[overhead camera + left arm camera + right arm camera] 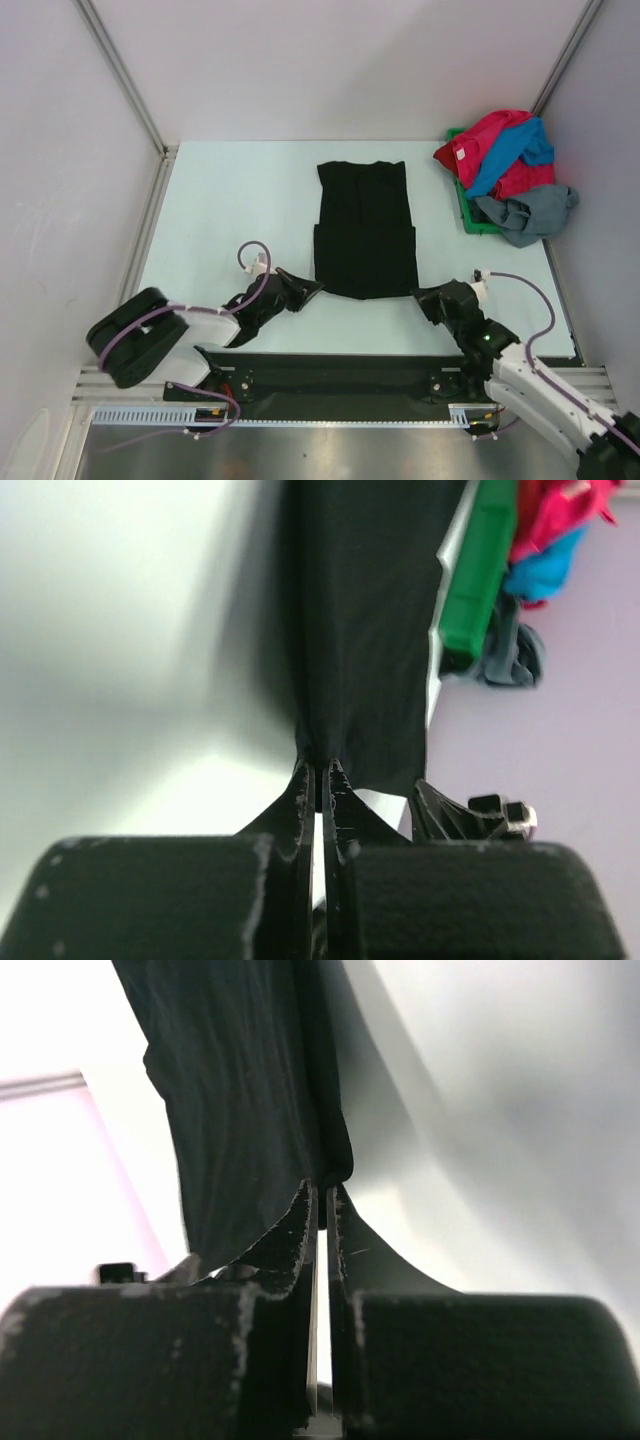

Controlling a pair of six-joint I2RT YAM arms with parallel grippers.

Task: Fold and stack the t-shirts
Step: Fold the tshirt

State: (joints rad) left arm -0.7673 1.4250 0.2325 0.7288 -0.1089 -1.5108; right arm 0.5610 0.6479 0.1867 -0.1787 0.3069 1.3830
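Left tool (308, 288) and right tool (420, 295) each pinch a near corner of the black t-shirt (365, 225), which lies flat on the counter (230, 200). The fold looks partly done: now both pull the shirt toward the near edge.

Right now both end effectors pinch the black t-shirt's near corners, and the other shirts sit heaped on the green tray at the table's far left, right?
One slip: in the top external view the green tray with the other shirts is at the far right of the table, not the left. The left end effector and right end effector do pinch the black t-shirt at its near corners.
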